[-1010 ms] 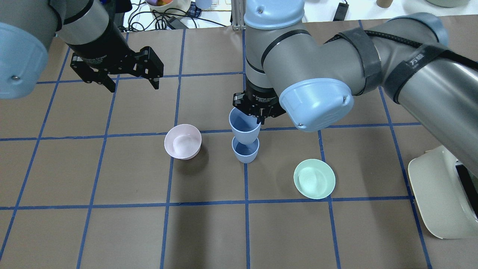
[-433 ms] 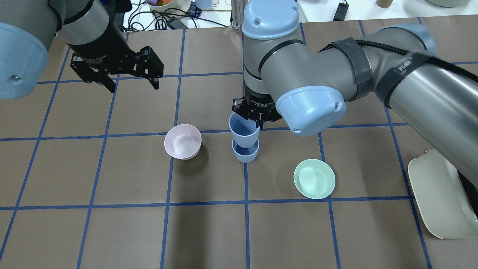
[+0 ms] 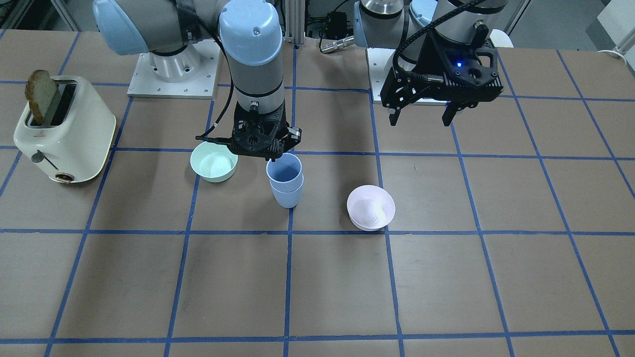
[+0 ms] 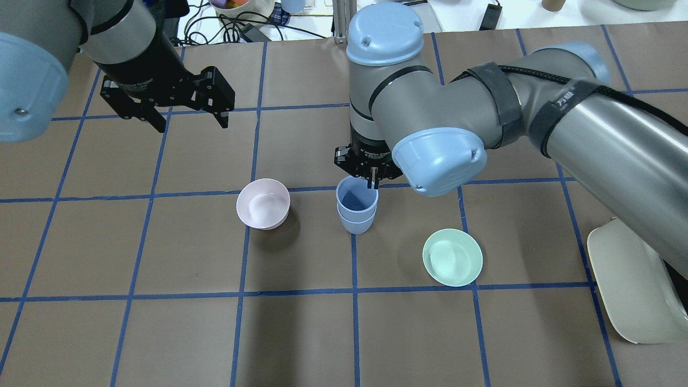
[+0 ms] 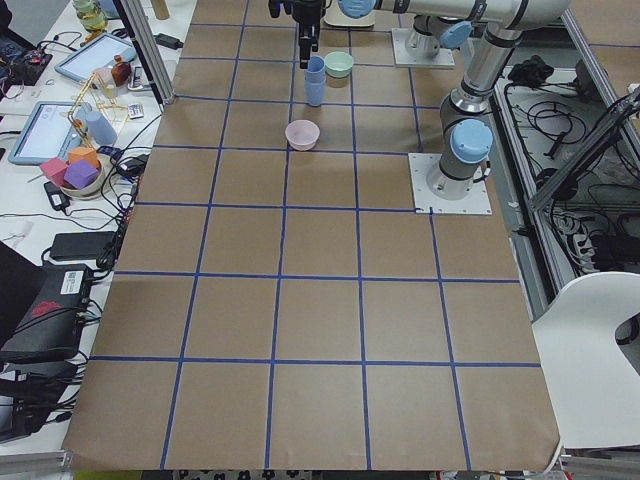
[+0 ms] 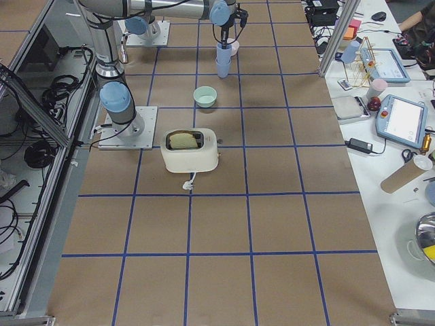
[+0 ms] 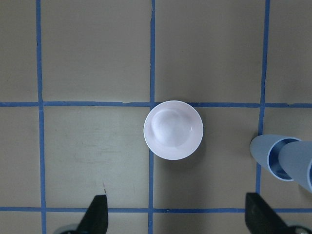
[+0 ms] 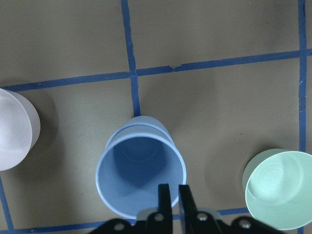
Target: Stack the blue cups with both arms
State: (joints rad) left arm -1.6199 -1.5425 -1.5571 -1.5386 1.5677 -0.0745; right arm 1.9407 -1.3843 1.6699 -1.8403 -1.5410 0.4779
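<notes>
Reference for positions: the lower blue cup [image 4: 355,223], a small matte pale-blue plastic tumbler standing upright on the brown paper-covered table [image 4: 161,333] with its blue tape grid.

Upper blue cup [image 4: 356,200], an identical pale-blue tumbler: nested mouth-up inside the lower blue cup, with its rim band standing proud above the lower rim. It looks upright in the front view. I cannot tell whether it is fully seated.

Right gripper [image 8: 174,195], black, two-fingered: directly above the lower blue cup on the side toward the robot. Its fingers are drawn nearly together, opening around the wall of the upper blue cup at the rim, seemingly one finger inside and one outside.

Left gripper [image 4: 191,123], black, two-fingered: well apart from the lower blue cup, raised off the table, fingers spread wide, holding nothing.

Other items: a pale-pink round plastic bowl [image 4: 263,203] sits near the lower blue cup on the robot's left. A mint-green round plastic bowl [image 4: 452,257] sits near it on the robot's right. A cream toaster [image 3: 64,131] holding a slice of bread sits further right.

Step in hand (judgement): end of placement, with the stack formed and only the release to finish.

Next move (judgement): spread the right fingers slightly more, then lift straight up so the inner finger clears the rim without dragging or tipping the stack. A sideways pull-off could topple both cups toward a bowl.
</notes>
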